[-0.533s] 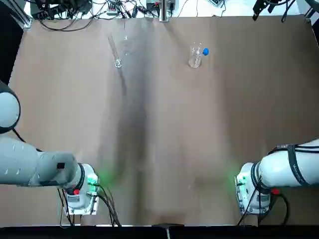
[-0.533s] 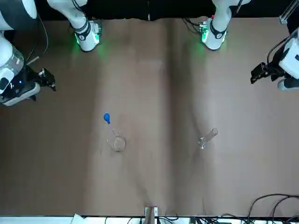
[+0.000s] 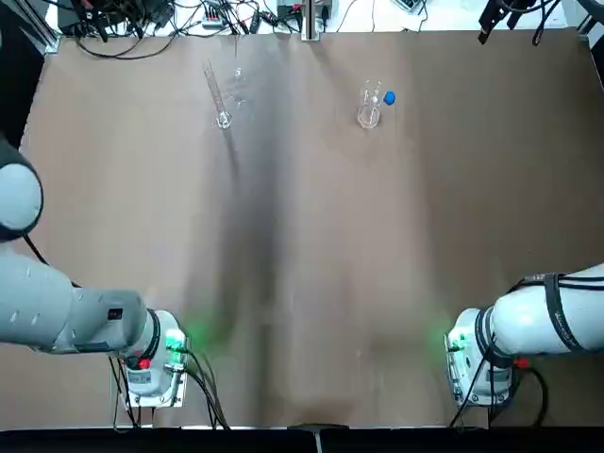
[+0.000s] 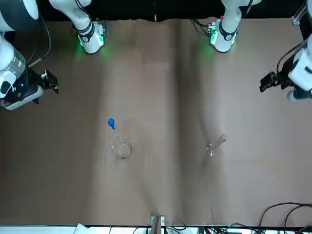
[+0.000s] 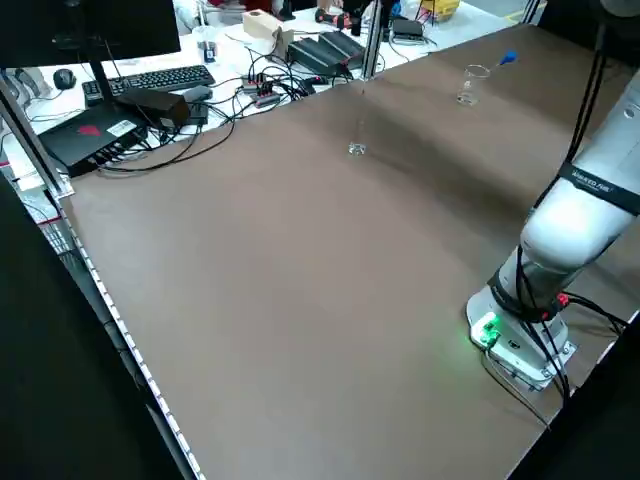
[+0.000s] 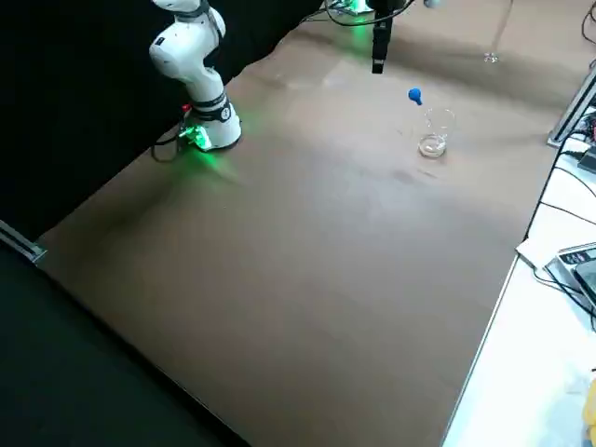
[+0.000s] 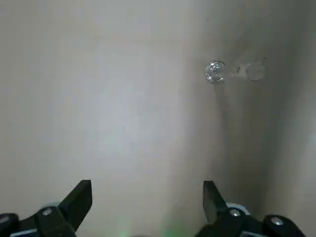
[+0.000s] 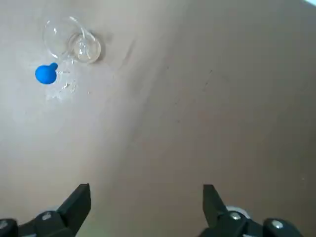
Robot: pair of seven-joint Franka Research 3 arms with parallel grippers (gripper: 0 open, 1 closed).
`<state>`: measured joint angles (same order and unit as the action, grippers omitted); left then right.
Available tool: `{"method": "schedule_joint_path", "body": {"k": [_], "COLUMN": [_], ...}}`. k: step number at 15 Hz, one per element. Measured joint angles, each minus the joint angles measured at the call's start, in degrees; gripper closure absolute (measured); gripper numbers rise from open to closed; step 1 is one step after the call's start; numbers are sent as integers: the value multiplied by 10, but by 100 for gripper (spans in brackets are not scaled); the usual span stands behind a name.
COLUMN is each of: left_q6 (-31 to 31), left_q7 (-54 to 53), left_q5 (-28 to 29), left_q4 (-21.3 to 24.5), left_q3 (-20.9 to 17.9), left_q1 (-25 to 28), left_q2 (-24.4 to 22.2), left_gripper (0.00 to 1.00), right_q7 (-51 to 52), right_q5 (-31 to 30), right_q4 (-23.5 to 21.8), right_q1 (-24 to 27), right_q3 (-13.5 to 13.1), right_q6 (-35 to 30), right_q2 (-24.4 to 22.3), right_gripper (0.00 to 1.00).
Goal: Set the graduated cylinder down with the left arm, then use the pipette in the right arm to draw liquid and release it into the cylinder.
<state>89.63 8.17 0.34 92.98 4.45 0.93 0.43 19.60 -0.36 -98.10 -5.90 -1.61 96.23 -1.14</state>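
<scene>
A brown table fills the scene, with cables along its far edge and a keyboard on a desk past that edge.

The left gripper has its fingers spread wide with nothing between them; it hangs above bare table out at the robot's left edge, well short of the cylinder. The right gripper is likewise released and empty, held high at the robot's right edge, far from the pipette.

The cylinder stands upright on its foot on the far left part of the table, well apart from both arms; the left wrist view looks down on it. The beaker stands upright on the far right part, with the pipette leaning in it, its blue bulb sticking out past the rim. Any liquid in the beaker cannot be made out.

Both arms' bases sit at the near edge, lit green.
</scene>
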Motion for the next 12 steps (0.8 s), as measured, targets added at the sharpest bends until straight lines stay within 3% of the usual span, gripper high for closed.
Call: {"method": "schedule_joint_path", "body": {"k": [1, 2, 7, 9, 12], "left_q6": [9, 24, 83, 105, 167], "left_q7": [-10, -99, -404, -447, -554], "left_q5": [0, 0, -13, -29, -84], "left_q4": [-1, -3, -8, -8, -9], "left_q3": [-2, -6, -9, -9, -9], "left_q1": [2, 13, 68, 85, 113], "left_q2": [16, 46, 106, 120, 177], "left_gripper": [1, 1, 0, 0, 0], "right_q7": [0, 0, 2, 2, 2], "right_q5": [0, 0, 0, 0, 1], "right_q4": [0, 0, 1, 1, 1], "right_q1": [0, -1, -6, -13, -37], "right_q3": [1, 2, 3, 4, 5], "right_q6": [-5, -7, -8, -8, -8], "right_q2": [0, 0, 0, 0, 0], "right_gripper": [0, 0, 0, 0, 0]}}
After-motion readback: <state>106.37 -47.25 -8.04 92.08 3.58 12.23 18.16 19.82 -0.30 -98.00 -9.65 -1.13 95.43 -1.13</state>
